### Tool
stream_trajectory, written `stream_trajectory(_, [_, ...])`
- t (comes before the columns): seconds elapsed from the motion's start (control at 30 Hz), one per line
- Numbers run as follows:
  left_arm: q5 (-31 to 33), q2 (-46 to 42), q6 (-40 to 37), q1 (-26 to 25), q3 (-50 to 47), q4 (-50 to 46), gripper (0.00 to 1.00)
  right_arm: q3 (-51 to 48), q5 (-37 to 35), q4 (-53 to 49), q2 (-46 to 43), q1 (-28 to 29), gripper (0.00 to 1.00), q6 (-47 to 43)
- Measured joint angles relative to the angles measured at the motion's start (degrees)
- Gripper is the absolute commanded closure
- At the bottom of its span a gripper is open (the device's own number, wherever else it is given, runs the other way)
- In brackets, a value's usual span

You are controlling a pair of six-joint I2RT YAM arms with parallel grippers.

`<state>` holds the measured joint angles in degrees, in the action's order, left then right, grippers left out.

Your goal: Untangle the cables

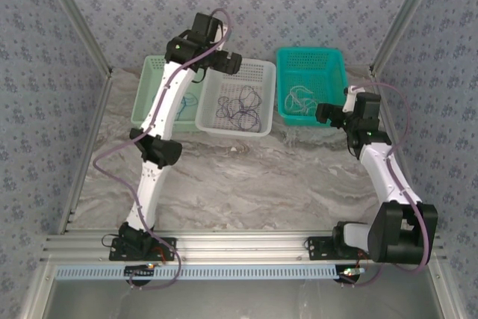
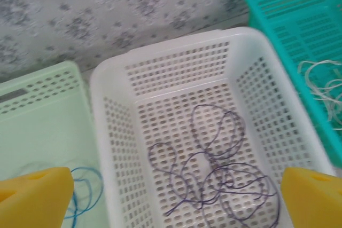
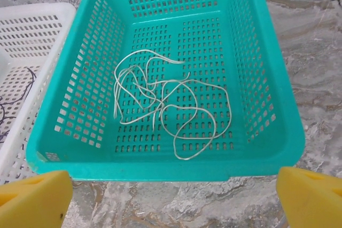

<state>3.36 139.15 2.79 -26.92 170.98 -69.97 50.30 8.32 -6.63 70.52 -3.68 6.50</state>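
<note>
A dark purple cable (image 2: pixel 224 180) lies looped on the floor of the white basket (image 2: pixel 109 132), also seen from above as the purple cable (image 1: pixel 240 106). A blue cable (image 2: pixel 85 190) lies in the pale green basket (image 2: pixel 37 105). A whitish cable (image 3: pixel 165 102) is coiled in the teal basket (image 3: pixel 160 166). My left gripper (image 2: pixel 176 198) hovers open above the white basket, yellow fingertips (image 2: pixel 37 196) wide apart, nothing between them. My right gripper (image 3: pixel 173 198) hangs open just before the teal basket's near rim, empty. In the top view the left gripper (image 1: pixel 228 61) is over the white basket and the right gripper (image 1: pixel 328 113) is by the teal basket.
The three baskets stand side by side at the back of the marbled table (image 1: pixel 261 177), against the patterned wall. Thick mauve arm cables (image 1: pixel 112 162) trail along both arms. A metal rail (image 1: pixel 239 244) runs along the near edge.
</note>
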Motion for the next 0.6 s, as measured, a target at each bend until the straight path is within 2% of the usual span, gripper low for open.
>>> stream_trajectory(0.3, [4.68, -4.22, -1.42, 0.48, -0.02, -2.99, 0.01, -0.42, 0.26, 3.08, -1.33, -0.33, 0.0, -1.38])
stream_trajectory(0.47, [6.58, -14.25, -3.5, 0.68, -2.23, -3.32, 0.01, 0.57, 1.22, 3.02, -1.31, -0.33, 0.0, -1.46])
stream_trajectory(0.6, [7.17, -26.64, -4.96, 0.79, -10.12, -1.16, 0.01, 1.73, 2.4, 3.04, -1.33, -0.33, 0.0, -1.49])
